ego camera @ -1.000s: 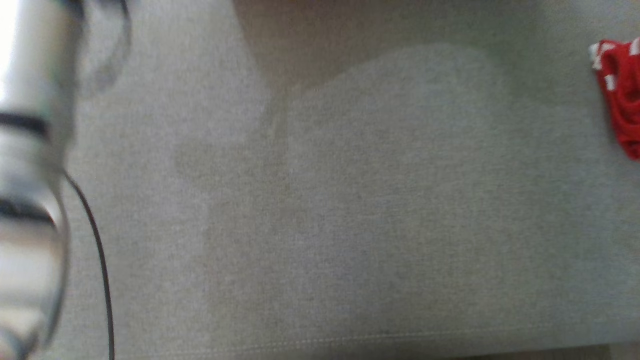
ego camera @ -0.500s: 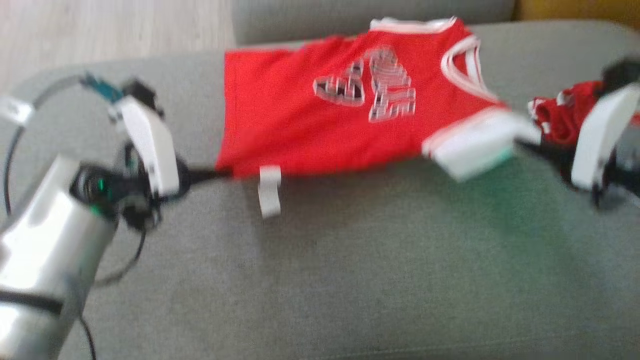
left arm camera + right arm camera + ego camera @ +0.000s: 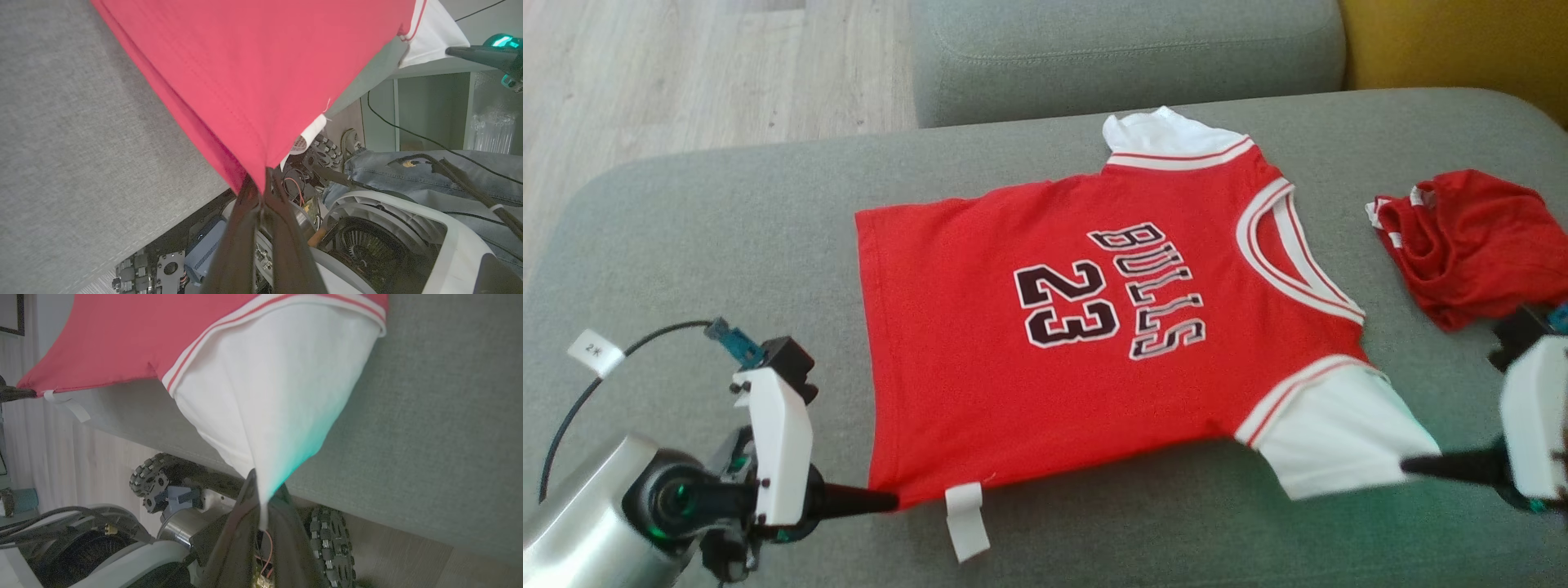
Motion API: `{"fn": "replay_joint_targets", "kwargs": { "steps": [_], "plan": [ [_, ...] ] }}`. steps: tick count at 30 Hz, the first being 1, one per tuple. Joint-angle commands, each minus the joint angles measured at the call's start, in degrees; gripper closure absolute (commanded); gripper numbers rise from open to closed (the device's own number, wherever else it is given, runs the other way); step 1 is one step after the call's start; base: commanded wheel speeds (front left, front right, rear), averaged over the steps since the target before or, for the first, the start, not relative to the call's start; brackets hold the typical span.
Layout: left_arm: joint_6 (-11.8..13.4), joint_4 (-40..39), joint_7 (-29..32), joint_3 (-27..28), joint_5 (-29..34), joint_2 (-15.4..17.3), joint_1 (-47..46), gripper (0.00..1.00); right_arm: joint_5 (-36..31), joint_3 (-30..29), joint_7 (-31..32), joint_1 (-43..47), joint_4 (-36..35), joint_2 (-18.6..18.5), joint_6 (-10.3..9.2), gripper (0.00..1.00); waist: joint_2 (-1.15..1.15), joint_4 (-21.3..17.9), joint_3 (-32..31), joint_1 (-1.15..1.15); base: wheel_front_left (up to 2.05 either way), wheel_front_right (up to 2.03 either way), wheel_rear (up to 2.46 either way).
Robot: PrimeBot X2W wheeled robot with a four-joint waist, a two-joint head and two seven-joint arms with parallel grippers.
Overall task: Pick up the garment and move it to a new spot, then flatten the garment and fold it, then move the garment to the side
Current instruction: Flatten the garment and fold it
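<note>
The garment [image 3: 980, 359] is a red jersey with white sleeves and black "BULLS 23" lettering, spread front-up across the grey sofa seat [image 3: 1160, 531]. My left gripper [image 3: 892, 501] is shut on its near hem corner; the left wrist view shows the red cloth [image 3: 253, 81] pinched between the dark fingers [image 3: 241, 228]. My right gripper [image 3: 1409, 466] is shut on the tip of the near white sleeve [image 3: 1339, 433]; the right wrist view has that sleeve [image 3: 269, 400] tapering into the closed fingers [image 3: 241, 531]. The near edge hangs stretched between both grippers, slightly lifted.
A crumpled red cloth [image 3: 1470, 245] lies on the seat at the right. The sofa back cushion [image 3: 1127, 49] runs along the far side, wooden floor [image 3: 686, 73] at the far left. A white tag [image 3: 966, 523] dangles from the near side seam.
The head camera has swung from blank grey cushion to the whole jersey. Both grippers keep their hold on the hem corner and the sleeve; the garment now lies spread wider.
</note>
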Motion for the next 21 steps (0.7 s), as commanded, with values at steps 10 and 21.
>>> {"fn": "replay_joint_targets", "kwargs": {
  "steps": [10, 21],
  "plan": [
    [2.82, -6.47, 3.81, 3.03, -0.57, 4.83, -5.13, 1.00, 4.97, -1.68, 1.58, -1.00, -8.06, -9.16, -0.04, 1.00, 0.00, -0.03, 3.15, 0.01, 0.00, 0.00, 0.00],
    [4.42, -1.10, 11.54, 2.15, -0.48, 2.04, -16.68, 1.00, 5.95, -0.82, 7.28, -13.81, 0.62, -3.93, -0.04, 1.00, 0.00, 1.03, 7.98, 0.01, 0.00, 0.00, 0.00]
  ]
}}
